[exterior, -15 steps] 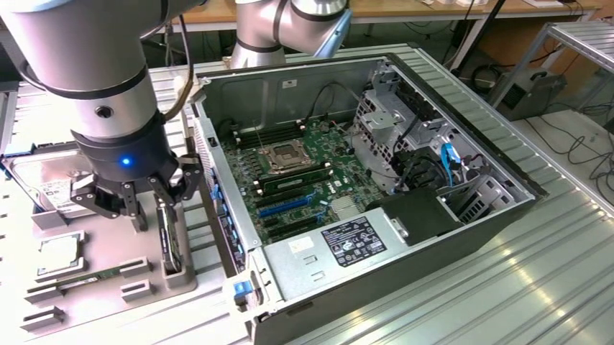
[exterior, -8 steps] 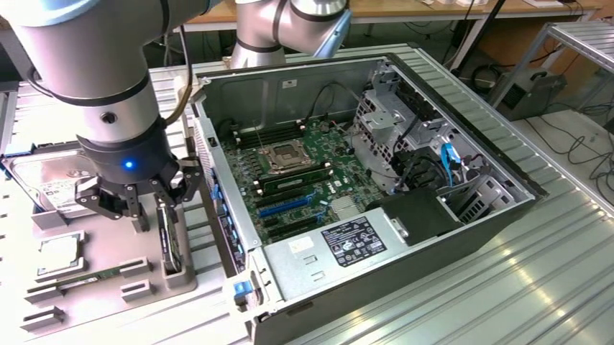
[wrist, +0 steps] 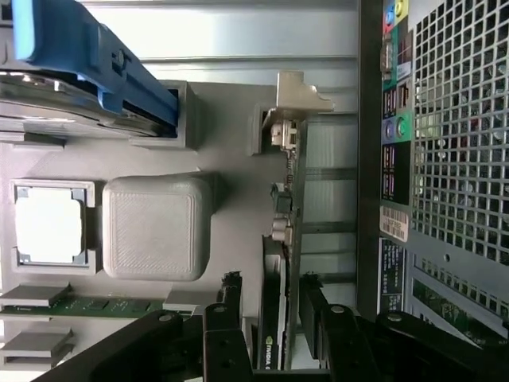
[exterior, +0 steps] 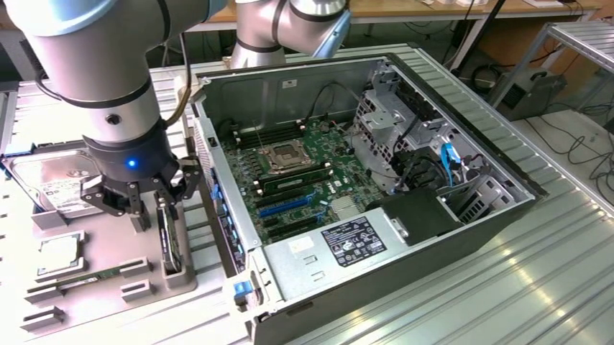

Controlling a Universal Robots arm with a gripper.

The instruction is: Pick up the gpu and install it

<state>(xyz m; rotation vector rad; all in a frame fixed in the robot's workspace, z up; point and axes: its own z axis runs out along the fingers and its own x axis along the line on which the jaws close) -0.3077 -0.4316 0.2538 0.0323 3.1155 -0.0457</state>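
Observation:
The gpu [exterior: 172, 243] stands on its edge in a slot of the grey holder tray [exterior: 106, 241], just beside the open computer case [exterior: 479, 215] on the exterior view's left. My gripper [exterior: 159, 208] is lowered over the card's upper end. In the wrist view the gpu [wrist: 284, 231] runs as a thin green-and-black strip with its silver bracket [wrist: 301, 94] at the far end. My gripper [wrist: 273, 310] straddles the card, one black finger [wrist: 231, 301] on each side with small gaps. It is open and holds nothing.
Inside the case lies the motherboard [exterior: 298, 180] with blue and black slots. On the tray sit a silver hard drive [exterior: 53, 183], a CPU [exterior: 60, 256] and a memory stick [exterior: 91, 279]. The case's perforated back panel [wrist: 453, 159] is close beside the card.

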